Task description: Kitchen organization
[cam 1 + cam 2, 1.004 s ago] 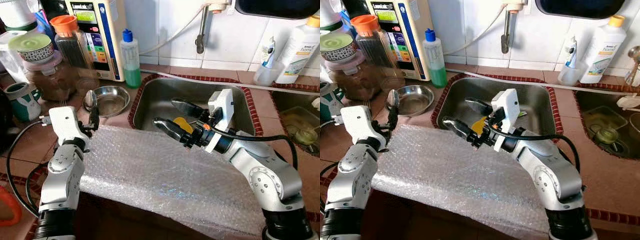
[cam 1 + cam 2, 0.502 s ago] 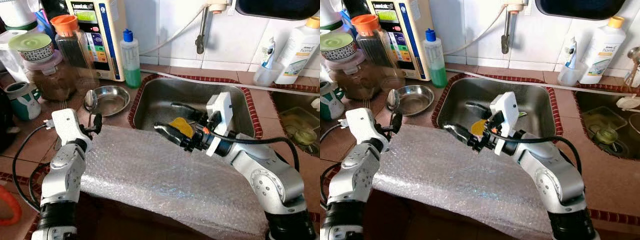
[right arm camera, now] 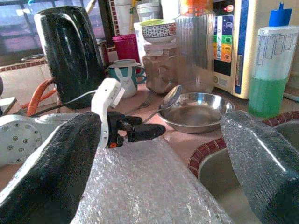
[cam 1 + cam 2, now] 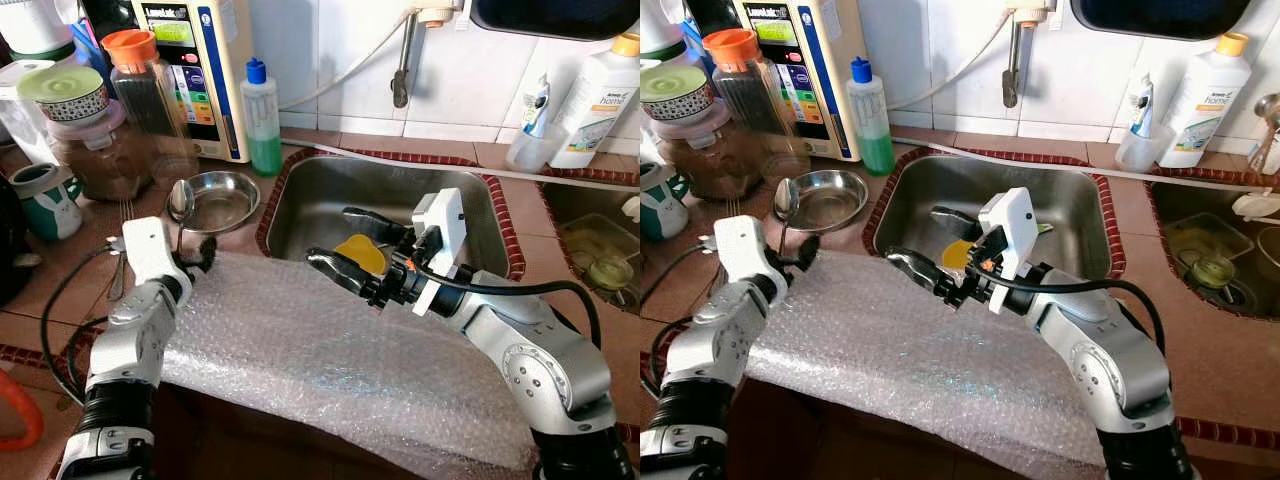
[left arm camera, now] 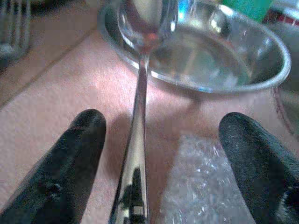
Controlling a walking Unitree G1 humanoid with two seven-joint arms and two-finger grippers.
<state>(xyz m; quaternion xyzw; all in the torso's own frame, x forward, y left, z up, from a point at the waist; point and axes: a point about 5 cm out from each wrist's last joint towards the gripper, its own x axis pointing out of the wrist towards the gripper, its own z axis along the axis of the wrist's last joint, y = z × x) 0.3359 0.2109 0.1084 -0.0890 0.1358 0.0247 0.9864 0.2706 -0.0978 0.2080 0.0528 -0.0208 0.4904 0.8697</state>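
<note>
Left wrist view: left gripper (image 5: 159, 158) spread wide astride the spoon (image 5: 139, 93), steel bowl (image 5: 219, 60) at 12 o'clock; right gripper (image 4: 345, 240) released above the sink (image 4: 310, 200).

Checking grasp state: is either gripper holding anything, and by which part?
Nothing held. Left gripper is open, fingers either side of the spoon handle without closing on it. Right gripper is open over the sink.

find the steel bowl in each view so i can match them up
Left eye view: steel bowl on the counter, left of the sink.
Right eye view: same spot.
Left wrist view: across the top.
Right wrist view: centre right.
Shared landmark: the spoon leaning on its rim.
</note>
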